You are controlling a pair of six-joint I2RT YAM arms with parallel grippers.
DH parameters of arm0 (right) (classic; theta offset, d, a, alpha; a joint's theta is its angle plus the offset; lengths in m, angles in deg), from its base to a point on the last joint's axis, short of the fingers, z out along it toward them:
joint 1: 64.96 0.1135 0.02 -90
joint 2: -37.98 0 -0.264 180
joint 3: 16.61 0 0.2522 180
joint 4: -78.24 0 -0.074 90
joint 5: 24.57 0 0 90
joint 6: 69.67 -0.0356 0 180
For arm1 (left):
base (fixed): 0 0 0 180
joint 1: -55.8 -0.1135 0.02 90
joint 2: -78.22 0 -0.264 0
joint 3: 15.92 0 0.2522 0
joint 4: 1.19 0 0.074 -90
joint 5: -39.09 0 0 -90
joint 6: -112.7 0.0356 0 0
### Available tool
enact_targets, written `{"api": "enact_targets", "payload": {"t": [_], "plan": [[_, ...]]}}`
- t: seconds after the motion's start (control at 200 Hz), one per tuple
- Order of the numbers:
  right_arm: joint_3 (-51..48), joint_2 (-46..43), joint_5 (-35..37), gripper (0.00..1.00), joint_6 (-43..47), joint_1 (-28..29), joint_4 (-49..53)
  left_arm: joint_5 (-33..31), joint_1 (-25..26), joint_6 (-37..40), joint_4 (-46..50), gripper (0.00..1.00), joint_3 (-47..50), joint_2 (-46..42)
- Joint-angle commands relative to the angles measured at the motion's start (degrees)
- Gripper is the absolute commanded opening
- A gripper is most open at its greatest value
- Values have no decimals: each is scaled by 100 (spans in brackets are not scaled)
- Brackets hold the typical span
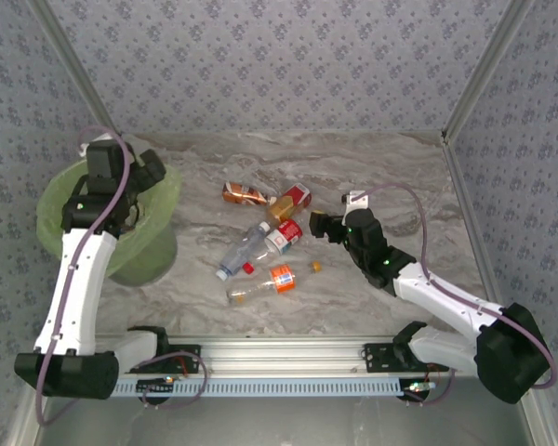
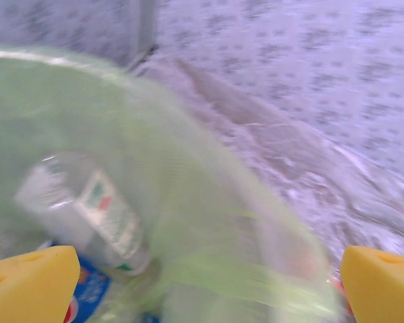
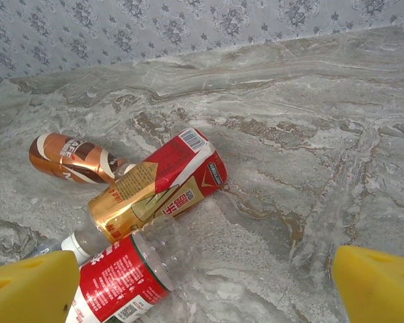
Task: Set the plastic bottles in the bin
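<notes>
Lying outside the one bin [image 1: 153, 249]: five plastic bottles [image 1: 281, 235].

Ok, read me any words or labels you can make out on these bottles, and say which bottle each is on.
"AFE", the rest hidden: brown bottle.
Chinese characters and a barcode, too small to read: red-and-gold bottle.
White print, too small to read: red-label bottle.
Green-and-red label, blurred: clear bottle in the bin.

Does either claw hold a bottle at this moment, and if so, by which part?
Nothing is held. The left claw stands open above the bin, and the right claw stands open to the right of the bottles; both are empty.
</notes>
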Motion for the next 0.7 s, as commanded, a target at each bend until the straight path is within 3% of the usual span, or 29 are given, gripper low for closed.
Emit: {"api": "enact_targets", "payload": {"t": [0.0,0.265,0.435,0.695], "plan": [[178,22,57,99,-138,-41,16,-49,562,439,-298,99,-340,185],[88,-118,30,99,-136,-70,84,-411,2023,1630,-311,99,-1054,1106],[-54,-339,91,99,-145,-122,129,-655,2315,2192,26,99,-1483,1772],[-299,-670,155,99,-306,-269,269,-65,2699,2230,577,99,-1810,2626]]}}
